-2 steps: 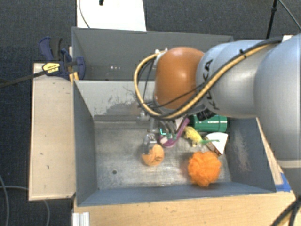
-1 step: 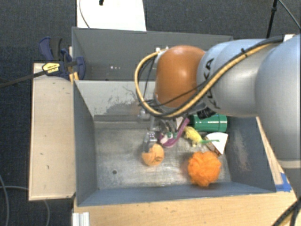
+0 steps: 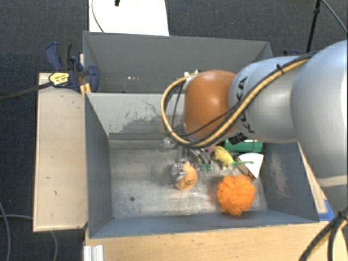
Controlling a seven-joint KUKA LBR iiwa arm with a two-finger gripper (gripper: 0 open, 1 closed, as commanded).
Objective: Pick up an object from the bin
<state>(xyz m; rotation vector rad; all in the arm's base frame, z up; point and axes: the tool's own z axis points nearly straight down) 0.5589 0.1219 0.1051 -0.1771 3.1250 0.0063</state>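
The arm [image 3: 293,102] runs off the right edge and covers the right rear corner of the bin [image 3: 100,162]. Beneath it a green box [image 3: 247,145] shows only its front part. The orange wrist cover [image 3: 209,102] hides the top of the gripper [image 3: 182,170]. The small tan thing [image 3: 187,178] at its tip is too blurred to name; whether they touch cannot be told.

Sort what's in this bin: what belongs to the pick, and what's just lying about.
Part of the pick: gripper, low over mid-bin; small tan round thing at its tip; grey bin.
Lying about, on the right: fuzzy orange ball; yellow thing; green box; white scrap.
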